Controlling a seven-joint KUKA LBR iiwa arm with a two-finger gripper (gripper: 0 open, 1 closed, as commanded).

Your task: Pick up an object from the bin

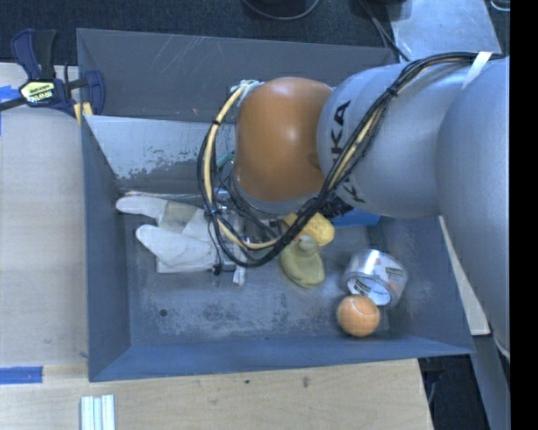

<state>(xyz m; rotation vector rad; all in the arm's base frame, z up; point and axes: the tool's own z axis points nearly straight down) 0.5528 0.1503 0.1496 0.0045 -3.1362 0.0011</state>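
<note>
Lying nearest, at the bin's [103, 267] near right, is an orange ball [359, 316], with a silver tape roll [377, 278] just beyond. Farther in, the hand [229, 271] hangs at the right edge of a crumpled white cloth [175, 240], with a yellow toy [305, 260] to its right. Whether the hand is clenched or released I cannot tell.

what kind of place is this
Most likely a robotics lab set up for grasping trials: an arm reaches into a grey bin holding unrelated loose things, such as an orange ball and a tape roll.
</note>
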